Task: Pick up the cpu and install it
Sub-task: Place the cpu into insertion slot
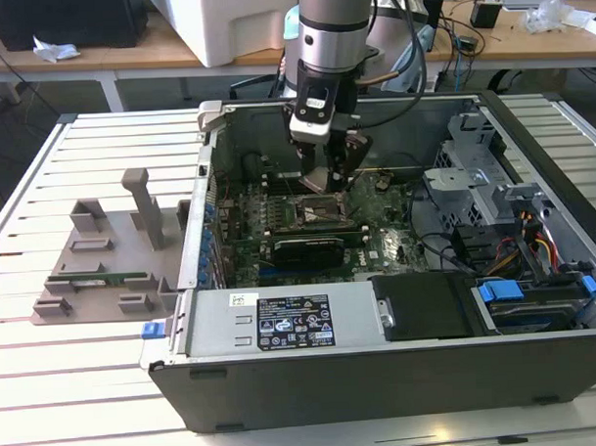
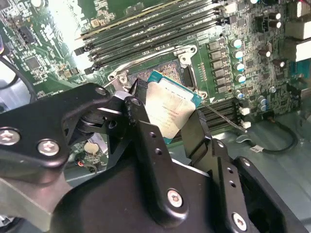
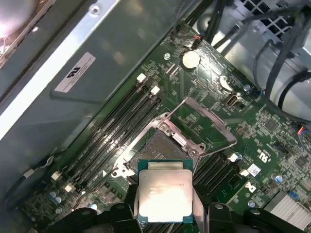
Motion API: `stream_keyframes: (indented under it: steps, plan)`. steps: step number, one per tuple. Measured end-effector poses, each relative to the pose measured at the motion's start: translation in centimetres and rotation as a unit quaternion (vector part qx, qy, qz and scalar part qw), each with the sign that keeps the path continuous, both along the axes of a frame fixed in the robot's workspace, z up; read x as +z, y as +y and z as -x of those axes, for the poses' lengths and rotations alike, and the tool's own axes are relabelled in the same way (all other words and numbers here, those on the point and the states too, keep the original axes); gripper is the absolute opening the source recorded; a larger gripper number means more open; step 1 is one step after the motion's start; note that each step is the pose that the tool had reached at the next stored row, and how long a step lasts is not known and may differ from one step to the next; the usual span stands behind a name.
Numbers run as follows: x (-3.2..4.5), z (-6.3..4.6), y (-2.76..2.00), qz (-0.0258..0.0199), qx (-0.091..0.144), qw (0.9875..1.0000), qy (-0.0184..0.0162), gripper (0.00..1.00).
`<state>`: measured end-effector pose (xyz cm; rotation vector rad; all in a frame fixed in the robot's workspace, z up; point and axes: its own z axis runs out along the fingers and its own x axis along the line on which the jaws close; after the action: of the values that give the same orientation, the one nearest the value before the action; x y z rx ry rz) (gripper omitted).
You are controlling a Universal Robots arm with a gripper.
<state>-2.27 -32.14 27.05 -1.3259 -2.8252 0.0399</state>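
The cpu (image 3: 164,196) is a flat square chip with a shiny silver top and a green edge, and my gripper (image 3: 165,206) is shut on it by two opposite sides. It hangs just above the open socket (image 3: 160,145) on the green motherboard, whose metal load plate (image 3: 206,124) is folded back. In the second wrist view the cpu (image 2: 170,109) sits tilted between the two black fingers (image 2: 146,128), partly over the socket frame. In the exterior view my gripper (image 1: 328,179) reaches down into the open computer case (image 1: 382,377), directly over the socket (image 1: 312,213).
Memory slots (image 3: 114,128) run along both sides of the socket. A black graphics card (image 1: 304,247) lies in front of the socket, and a power supply (image 1: 282,321) and drive bays (image 1: 536,303) stand nearer. Cables (image 1: 534,244) crowd the exterior view's right. A grey parts fixture (image 1: 103,259) sits outside the case.
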Motion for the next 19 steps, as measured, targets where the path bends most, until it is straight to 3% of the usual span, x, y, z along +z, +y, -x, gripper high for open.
stream_keyframes:
  steps: [6, 8, 15, 19]
  plan:
    - [-0.01, 0.00, 0.00, 0.0003, -0.053, 0.9986, 0.0000, 0.53]
    - [-0.01, -0.01, 0.00, 0.0004, -0.075, 0.9972, 0.0000, 0.53]
    - [-0.02, -0.01, 0.00, 0.0006, -0.107, 0.9943, 0.0000, 0.53]
    - [-0.02, -0.01, 0.00, 0.0008, -0.134, 0.9910, 0.0000, 0.53]
